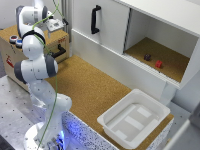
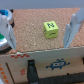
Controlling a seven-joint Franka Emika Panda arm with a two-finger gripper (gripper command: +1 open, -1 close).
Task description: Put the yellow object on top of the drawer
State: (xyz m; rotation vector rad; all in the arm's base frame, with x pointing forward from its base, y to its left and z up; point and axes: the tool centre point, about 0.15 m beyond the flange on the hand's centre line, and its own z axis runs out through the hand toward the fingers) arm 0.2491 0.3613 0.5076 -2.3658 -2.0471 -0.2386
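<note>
In the wrist view a small bright yellow object [image 2: 50, 30], cube-like with a dark mark on its upper face, rests on the brown cork top of the drawer [image 2: 35, 20]. My gripper [image 2: 40, 45] is open above it. The cube lies between the two fingers [image 2: 71, 30], nearer one of them and touching neither. The drawer's light-wood front with its black handle [image 2: 32, 72] shows below. In the exterior view the drawer [image 1: 10, 52] stands at the exterior view's left, with the gripper [image 1: 55, 24] over its top. The arm hides the yellow object there.
Small round blue and green pieces [image 1: 15, 40] sit on the drawer top. A yellow-green cable [image 1: 52, 75] runs along the arm. A large white cabinet [image 1: 110, 30] with a black handle [image 1: 95, 20] holds a red item [image 1: 159, 64]. A white bin [image 1: 135, 117] stands on the cork table [image 1: 90, 85].
</note>
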